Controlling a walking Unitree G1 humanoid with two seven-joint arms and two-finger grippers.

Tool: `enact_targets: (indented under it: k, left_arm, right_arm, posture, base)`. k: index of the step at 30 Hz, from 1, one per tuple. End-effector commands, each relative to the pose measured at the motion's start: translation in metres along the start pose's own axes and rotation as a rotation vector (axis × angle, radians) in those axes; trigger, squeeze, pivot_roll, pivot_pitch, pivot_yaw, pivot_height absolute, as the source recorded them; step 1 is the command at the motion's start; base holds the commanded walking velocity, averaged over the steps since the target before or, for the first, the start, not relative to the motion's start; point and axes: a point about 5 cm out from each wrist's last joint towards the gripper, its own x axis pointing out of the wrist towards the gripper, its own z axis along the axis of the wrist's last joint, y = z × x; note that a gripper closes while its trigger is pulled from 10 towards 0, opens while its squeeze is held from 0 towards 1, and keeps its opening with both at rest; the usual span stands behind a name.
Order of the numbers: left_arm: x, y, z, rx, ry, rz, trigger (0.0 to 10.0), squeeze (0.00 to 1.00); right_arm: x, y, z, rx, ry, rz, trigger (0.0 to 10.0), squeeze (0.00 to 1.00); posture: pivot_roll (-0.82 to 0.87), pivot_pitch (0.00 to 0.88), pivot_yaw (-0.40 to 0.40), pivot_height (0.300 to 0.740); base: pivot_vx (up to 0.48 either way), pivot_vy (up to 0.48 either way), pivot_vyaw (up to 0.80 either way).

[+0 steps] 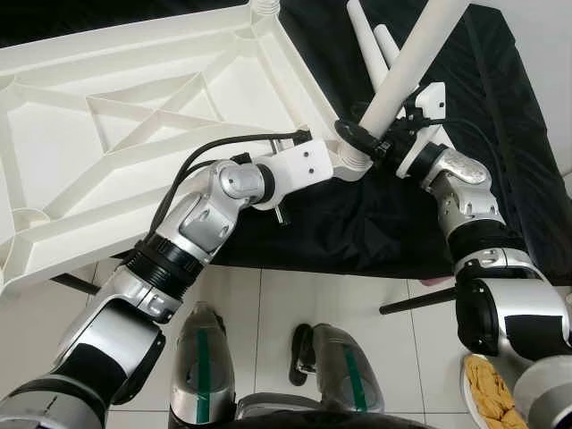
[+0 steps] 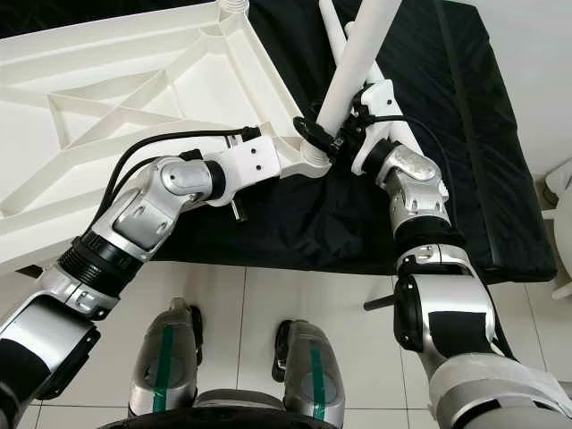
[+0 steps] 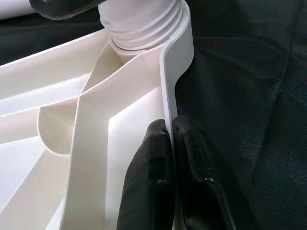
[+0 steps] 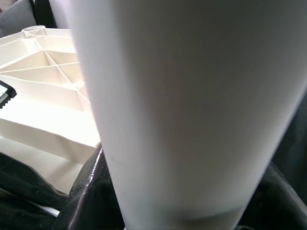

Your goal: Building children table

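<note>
The white plastic tabletop (image 1: 134, 116) lies upside down, ribs up, partly on a black-covered surface. My left gripper (image 3: 170, 127) is shut on the tabletop's thin rim, just short of the threaded corner socket (image 3: 144, 28). A white table leg (image 1: 416, 54) stands tilted in that socket (image 1: 353, 165). My right gripper (image 1: 371, 143) is shut around the leg's lower end, right above the socket. In the right wrist view the leg (image 4: 192, 105) is very close, with black fingers (image 4: 86, 191) on either side. Two spare white legs (image 1: 371, 40) lie on the cloth behind.
The black cloth (image 1: 500, 134) covers a low platform ahead and to the right. One of its dark legs sticks out from under the edge. On the white tile floor lie a dark slipper (image 1: 304, 353) between my feet and a basin of yellow cloth (image 1: 492, 389) at the lower right.
</note>
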Motion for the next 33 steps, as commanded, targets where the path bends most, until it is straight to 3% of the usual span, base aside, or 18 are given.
enact_targets:
  k: [1,12,25,27,31,33]
  left_arm:
    - [0.000,0.002,0.009,0.047,-0.031,0.005,10.0,0.00]
    - [0.000,0.001,0.009,0.044,-0.031,0.006,10.0,0.00]
    - [0.000,0.000,0.009,0.037,-0.032,0.013,10.0,0.00]
    - [0.000,-0.002,0.007,0.034,-0.029,0.010,10.0,0.00]
    - [0.001,-0.003,0.008,0.033,-0.032,0.009,10.0,0.00]
    - [0.002,-0.003,0.009,0.035,-0.037,0.009,10.0,0.00]
  right_arm:
    - [-0.010,-0.004,-0.007,0.044,0.009,-0.041,10.0,0.00]
    - [-0.001,0.009,-0.008,0.040,-0.029,-0.111,10.0,0.00]
    - [0.010,0.038,-0.012,0.070,-0.093,-0.305,10.0,0.00]
    - [0.015,0.049,-0.012,0.078,-0.096,-0.383,10.0,0.00]
    - [0.020,0.057,-0.012,0.083,-0.091,-0.484,10.0,0.00]
    - [0.026,0.065,-0.010,0.118,-0.099,-0.609,10.0,0.00]
  posture:
    - [0.05,0.044,-0.074,0.740]
    - [0.05,0.045,-0.081,0.740]
    - [0.06,0.045,-0.103,0.740]
    - [0.06,0.042,-0.103,0.740]
    - [0.06,0.036,-0.104,0.740]
    - [0.06,0.031,-0.102,0.740]
  base:
    - [0.000,0.000,0.00]
    - [0.000,0.000,0.00]
    - [0.000,0.000,0.00]
    - [0.000,0.000,0.00]
    - [0.000,0.000,0.00]
    - [0.000,0.000,0.00]
